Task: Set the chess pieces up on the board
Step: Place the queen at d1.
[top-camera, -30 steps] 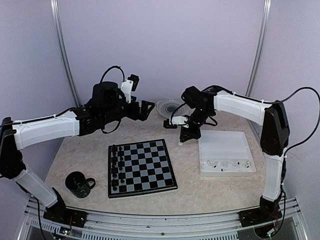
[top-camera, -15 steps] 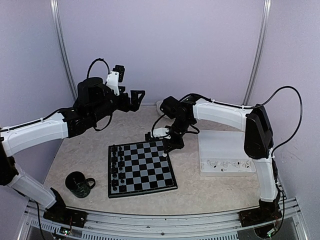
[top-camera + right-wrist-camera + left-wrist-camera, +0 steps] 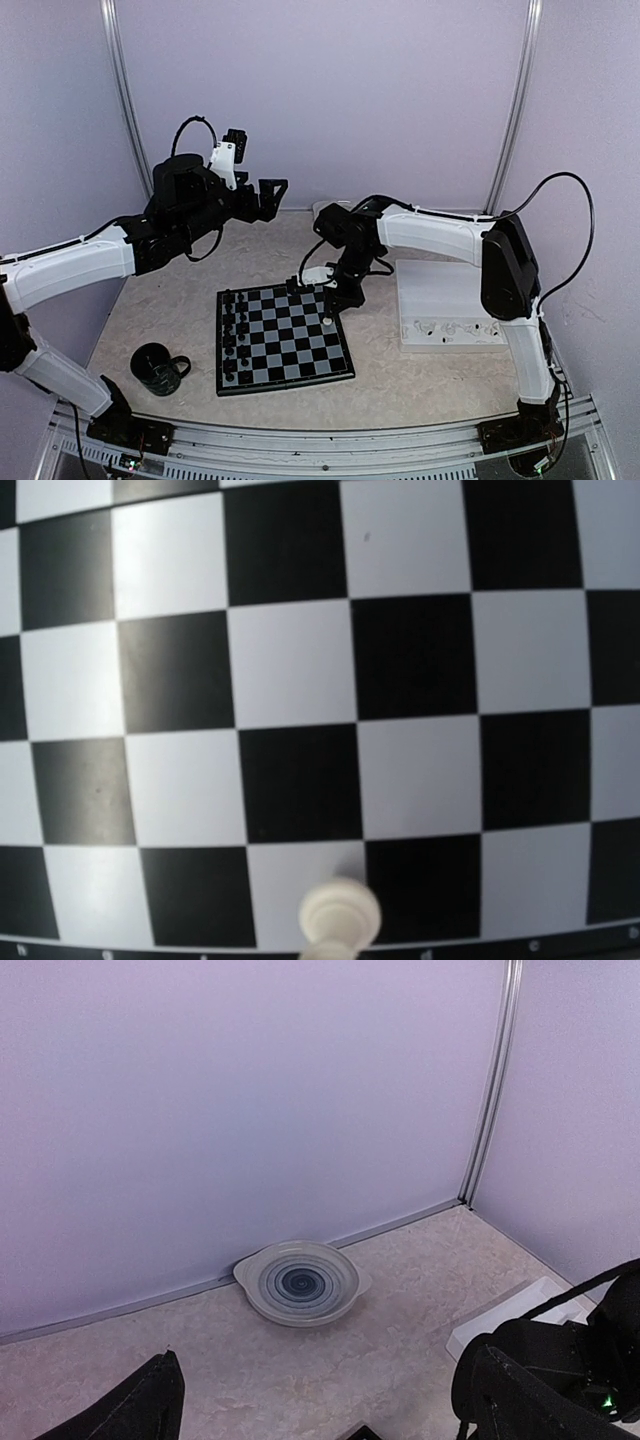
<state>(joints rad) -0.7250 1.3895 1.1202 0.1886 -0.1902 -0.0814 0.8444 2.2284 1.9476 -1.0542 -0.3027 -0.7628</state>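
The board [image 3: 290, 345] lies flat in the middle of the table, with black chess pieces [image 3: 234, 330] standing in its two left columns. My right gripper [image 3: 329, 311] hangs over the board's right edge, shut on a white chess piece [image 3: 327, 321]. In the right wrist view that white piece [image 3: 340, 916] shows at the bottom, over a light square in the edge row of the board [image 3: 300, 670]; the fingers themselves are out of frame. My left gripper [image 3: 272, 193] is raised high at the back left, open and holding nothing, its fingers [image 3: 140, 1410] wide apart.
A white tray [image 3: 450, 285] with small pieces along its front wall [image 3: 450, 328] stands right of the board. A black mug [image 3: 158, 367] sits at the front left. A striped plate [image 3: 297, 1282] rests against the back wall.
My right gripper has carried the white piece left and nearer, from beside the tray to over the board's right edge. The left arm rose and drew back to the left, then held still.
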